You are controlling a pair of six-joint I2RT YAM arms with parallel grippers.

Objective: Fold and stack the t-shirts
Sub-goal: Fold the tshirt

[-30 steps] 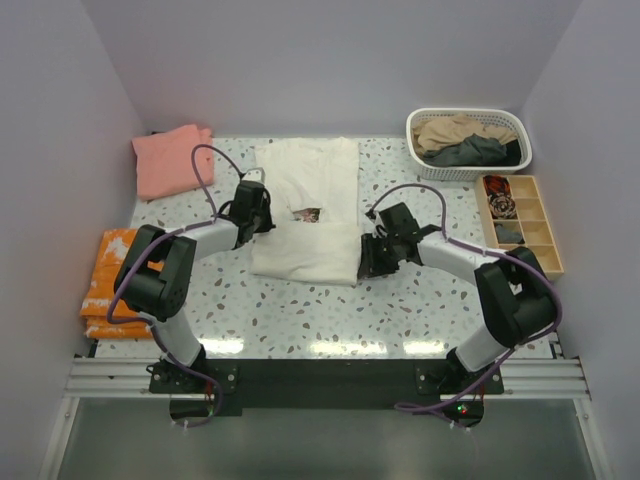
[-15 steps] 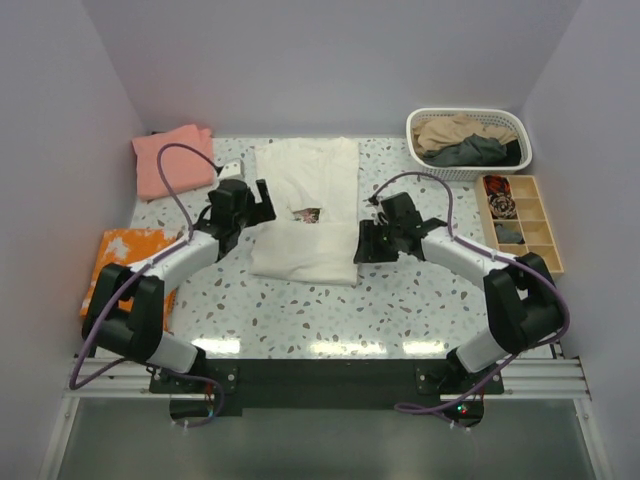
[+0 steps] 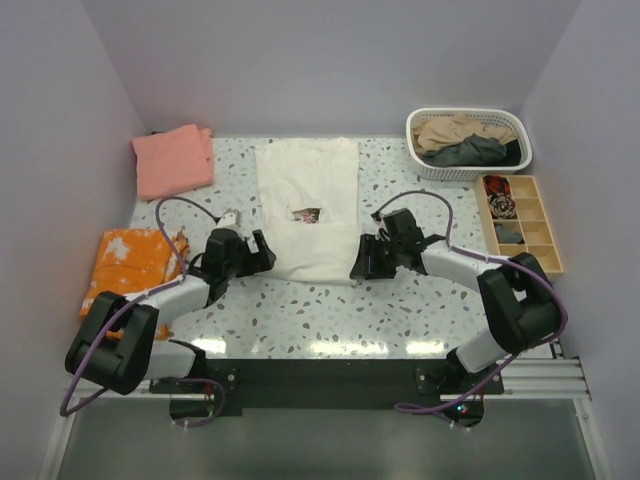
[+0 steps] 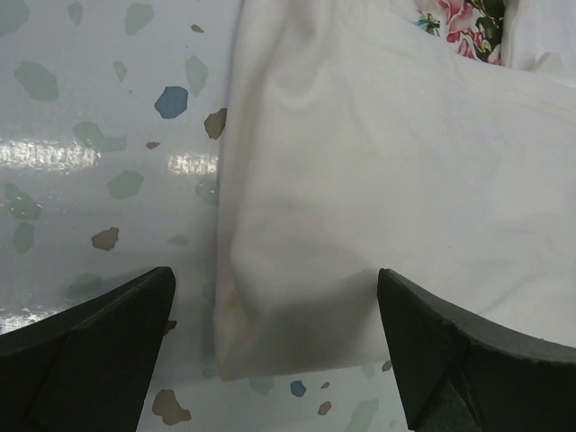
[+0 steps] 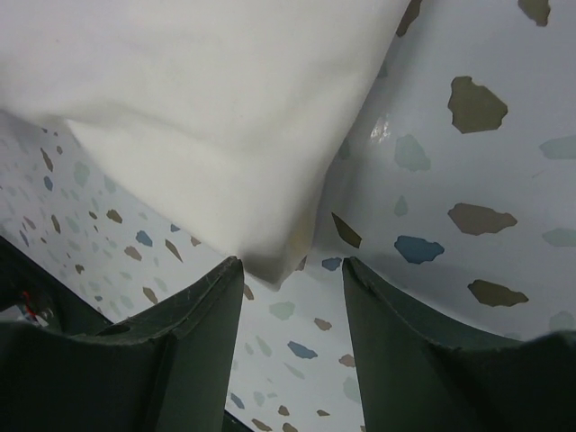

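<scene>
A cream t-shirt [image 3: 310,208] lies folded into a long strip in the middle of the table, its rose print [image 3: 308,213] peeking out at a fold. My left gripper [image 3: 262,252] stands open at the strip's near left corner [image 4: 236,335], nothing held. My right gripper [image 3: 358,266] is open at the near right corner [image 5: 274,261], which lies just ahead of its fingers. A salmon-pink t-shirt [image 3: 173,159] lies folded at the back left. Tan and dark grey t-shirts [image 3: 462,140] sit crumpled in the white basket [image 3: 419,163].
Folded orange cloth [image 3: 128,261] lies at the left edge, close to my left arm. A wooden tray with compartments [image 3: 539,228] stands at the right, below the basket. Walls close in on the left, back and right.
My left gripper has opened and pulled back from the shirt's left side to its near left corner. My right gripper has widened and shifted slightly toward the near right corner.
</scene>
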